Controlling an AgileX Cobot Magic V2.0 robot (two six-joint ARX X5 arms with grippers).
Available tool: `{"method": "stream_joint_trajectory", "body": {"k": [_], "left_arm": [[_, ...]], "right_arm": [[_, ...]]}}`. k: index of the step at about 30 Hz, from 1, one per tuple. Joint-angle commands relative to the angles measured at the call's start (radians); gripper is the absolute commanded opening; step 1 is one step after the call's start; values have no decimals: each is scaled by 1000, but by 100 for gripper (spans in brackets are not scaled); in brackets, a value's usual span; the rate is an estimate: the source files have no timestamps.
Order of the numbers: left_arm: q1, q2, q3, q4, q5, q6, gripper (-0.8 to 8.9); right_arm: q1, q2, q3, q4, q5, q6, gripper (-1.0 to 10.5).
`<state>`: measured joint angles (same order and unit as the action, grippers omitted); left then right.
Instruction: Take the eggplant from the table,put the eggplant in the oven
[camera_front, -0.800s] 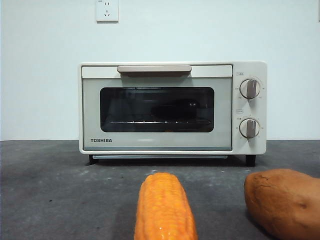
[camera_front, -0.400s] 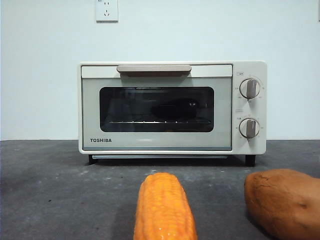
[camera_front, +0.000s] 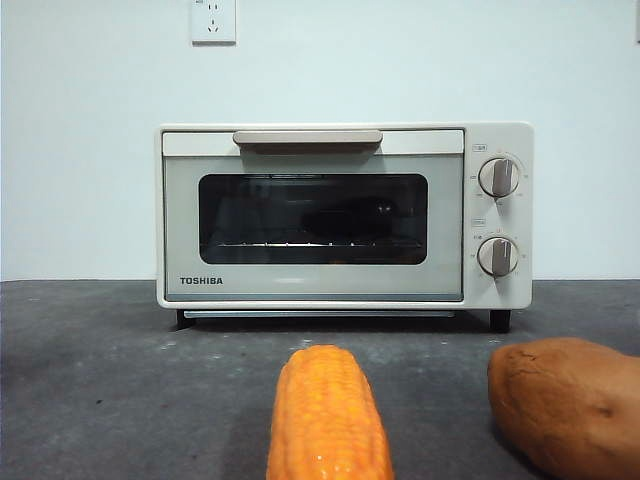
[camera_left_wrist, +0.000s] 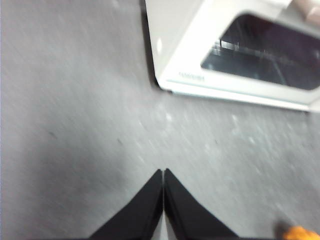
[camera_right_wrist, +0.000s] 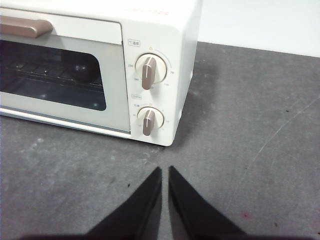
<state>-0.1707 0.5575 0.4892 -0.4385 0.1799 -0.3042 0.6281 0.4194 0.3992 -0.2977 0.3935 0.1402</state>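
Only your arms have moved in the last second: your eggplant (camera_front: 345, 222) sits inside the shut oven (camera_front: 310, 285), both pincers (camera_left_wrist: 163, 172) (camera_right_wrist: 165, 170) closed and empty before it, so you look done.

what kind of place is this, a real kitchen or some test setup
Probably a staged test bench, not a kitchen: a toaster oven stands with its door shut on a bare grey table against a blank wall with one socket, with a corn cob and a sweet potato lying loose.
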Motion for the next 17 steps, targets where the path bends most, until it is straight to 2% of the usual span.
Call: {"method": "stream_joint_trajectory", "body": {"k": [1,3,6,9,17], "left_arm": [[-3,-109,6,18,-46,176,6],[5,-206,-22,88,-97,260,6],[37,-328,-148,294,-133,345,6],[55,-425,-270,413,-132,352,6],[55,-555,-416,431,-132,353,6]], "right_arm": [[6,2,6,13,3,17,12],[6,2,6,13,3,17,12],[6,2,6,14,3,17,12],[6,2,6,13,3,17,12],[6,2,6,14,3,17,12]]}}
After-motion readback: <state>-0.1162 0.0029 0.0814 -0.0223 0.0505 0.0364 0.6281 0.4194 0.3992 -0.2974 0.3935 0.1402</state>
